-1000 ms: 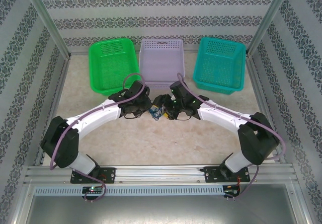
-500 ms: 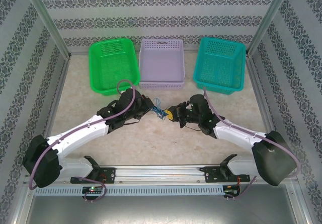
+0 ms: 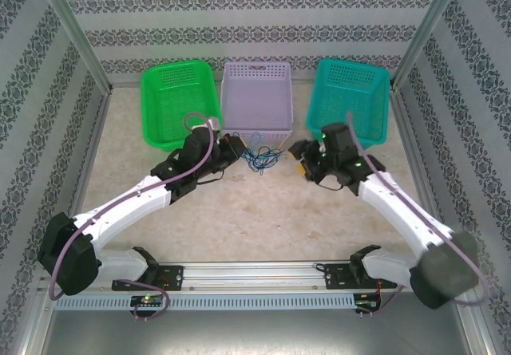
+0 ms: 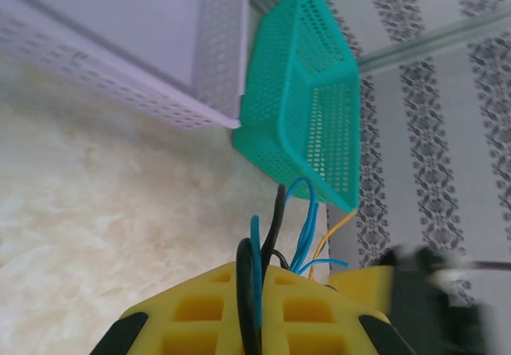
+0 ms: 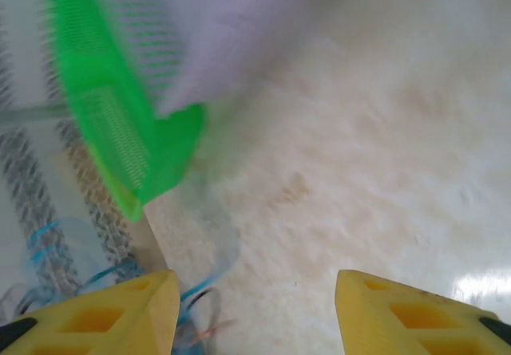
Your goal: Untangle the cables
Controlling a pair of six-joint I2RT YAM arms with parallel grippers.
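The left gripper (image 4: 257, 285) is seen closed: its yellow fingers (image 4: 200, 315) are pressed together and the cables (image 4: 299, 223) are clamped in the seam. Black and blue strands run between the pads. Blue strands and one orange-tan strand curl out past the tips.

From above, the left gripper (image 3: 237, 144) is held well above the table (image 3: 239, 211). The cables (image 3: 260, 155) hang off its tip as a loose blue-and-dark tangle.

The right gripper (image 5: 251, 291) is seen with its fingers wide apart. Nothing is held between them and bare table shows in the gap. Blurred blue strands lie beside one finger; contact cannot be told. From above, it (image 3: 300, 155) is set just right of the tangle, with a small gap.

Just behind the tangle stands the lavender basket (image 3: 255, 92). The green basket (image 3: 180, 104) is on its left and the teal basket (image 3: 351, 100) on its right, in one row at the far edge.

Against half a second earlier, the tangle has been carried from mid-table up to the lavender basket's front wall. The right gripper has been drawn off rightward, toward the teal basket. A second earlier both grippers met at the tangle.
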